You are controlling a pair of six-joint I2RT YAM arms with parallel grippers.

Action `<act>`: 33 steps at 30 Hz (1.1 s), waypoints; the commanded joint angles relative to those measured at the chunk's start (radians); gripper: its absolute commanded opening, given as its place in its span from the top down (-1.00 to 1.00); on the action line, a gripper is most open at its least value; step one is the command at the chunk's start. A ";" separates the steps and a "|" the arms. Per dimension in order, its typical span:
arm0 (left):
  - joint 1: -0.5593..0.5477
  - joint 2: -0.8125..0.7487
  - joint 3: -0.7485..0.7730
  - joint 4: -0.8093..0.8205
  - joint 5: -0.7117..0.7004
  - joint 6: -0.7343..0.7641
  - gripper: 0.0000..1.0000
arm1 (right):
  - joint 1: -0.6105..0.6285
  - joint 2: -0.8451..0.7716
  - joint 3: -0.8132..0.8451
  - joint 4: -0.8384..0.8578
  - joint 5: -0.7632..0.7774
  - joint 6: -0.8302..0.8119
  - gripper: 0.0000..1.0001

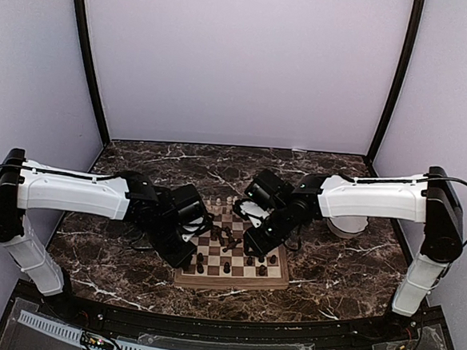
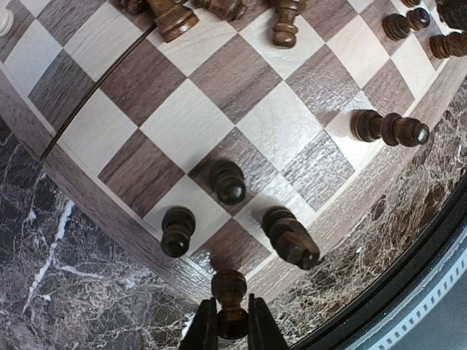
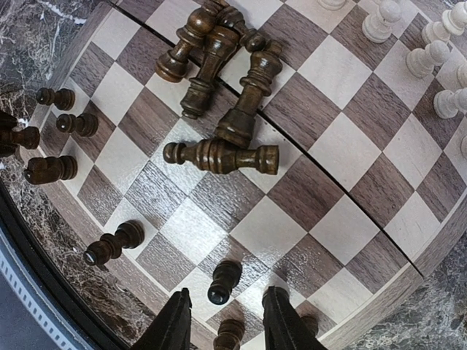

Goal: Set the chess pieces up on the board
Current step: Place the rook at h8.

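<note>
The board point(image 1: 230, 283) lies at the table's middle between both arms. My left gripper point(image 2: 232, 321) is shut on a dark brown pawn point(image 2: 230, 292), held upright over the board's near rim point(image 2: 109, 219) beside three standing dark pieces point(image 2: 227, 182). My right gripper point(image 3: 227, 294) hangs open low over the board's near right corner. One dark pawn point(image 3: 224, 281) stands just ahead of its fingers point(image 3: 175, 324), and another point(image 3: 230, 335) shows between them. Neither is gripped. Several dark pieces point(image 3: 219, 95) lie toppled in a heap at mid-board. Cream pieces point(image 3: 430, 44) stand along the far side.
A white bowl point(image 1: 348, 225) sits on the dark marble table point(image 1: 130, 276) behind the right arm. More dark pawns point(image 3: 58, 127) stand along the board's near rows. The table's raised black front edge point(image 2: 408, 277) runs close to the board.
</note>
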 commanded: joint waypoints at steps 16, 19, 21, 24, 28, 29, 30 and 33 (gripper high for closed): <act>-0.008 0.017 -0.010 0.030 -0.028 -0.101 0.93 | 0.008 -0.004 0.006 0.014 0.002 0.005 0.28; -0.007 0.019 -0.010 0.027 -0.030 -0.103 0.93 | 0.007 -0.003 0.007 0.011 0.004 0.004 0.28; -0.007 0.026 -0.009 0.025 -0.029 -0.101 0.93 | 0.009 -0.001 0.009 0.010 0.006 0.003 0.28; -0.007 0.034 -0.005 0.024 -0.028 -0.098 0.90 | 0.009 0.001 0.012 0.007 0.006 0.002 0.28; -0.007 0.045 -0.001 0.022 -0.028 -0.094 0.79 | 0.008 0.002 0.013 0.005 0.006 -0.002 0.27; -0.007 0.046 0.001 0.022 -0.029 -0.094 0.75 | 0.008 0.004 0.013 0.004 0.006 -0.002 0.27; -0.007 0.047 0.001 0.022 -0.029 -0.093 0.72 | 0.008 0.003 0.014 0.004 0.007 -0.002 0.27; -0.008 0.046 0.004 0.019 -0.029 -0.093 0.64 | 0.009 0.006 0.015 0.003 0.004 -0.003 0.27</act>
